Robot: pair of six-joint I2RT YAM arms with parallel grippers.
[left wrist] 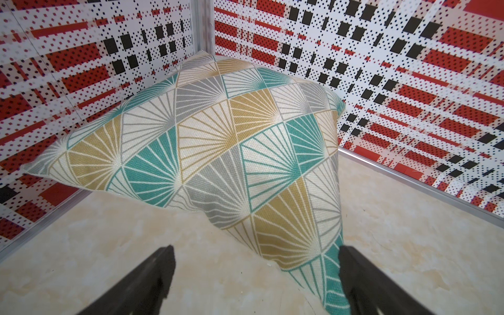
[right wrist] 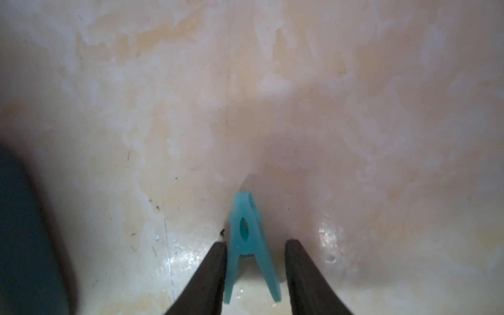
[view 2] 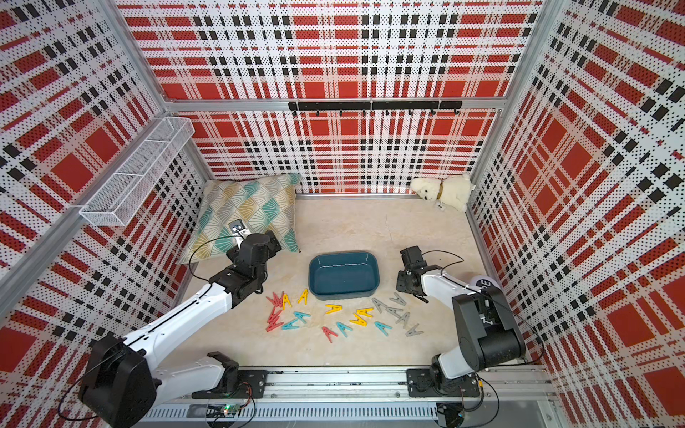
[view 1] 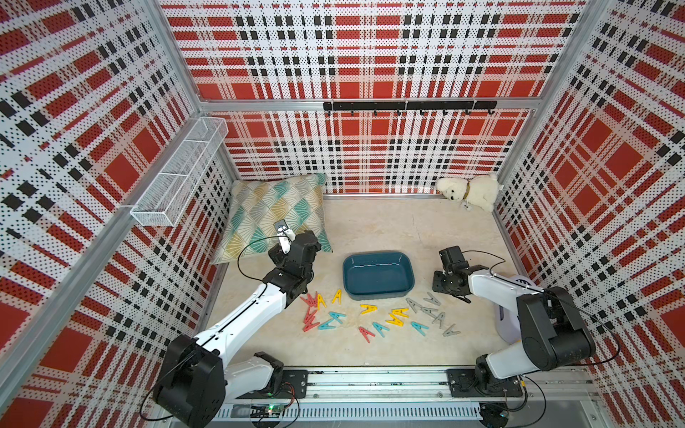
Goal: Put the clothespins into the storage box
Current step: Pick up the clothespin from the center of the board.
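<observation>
Right gripper (right wrist: 256,242) half-spread, straddling teal A-shaped plastic clothespin (right wrist: 248,246), one finger (right wrist: 210,272) touching, no grip. Left gripper (left wrist: 255,246) spread wide, empty.

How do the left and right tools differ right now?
The left tool gapes wide and empty, facing the pillow; the right tool is narrower, straddling a teal clothespin. Both are open, and neither has closed on anything.

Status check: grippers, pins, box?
Left gripper open, over pillow corner. Right gripper straddles teal pin, not yet clamped. Box empty; other pins loose on table.
</observation>
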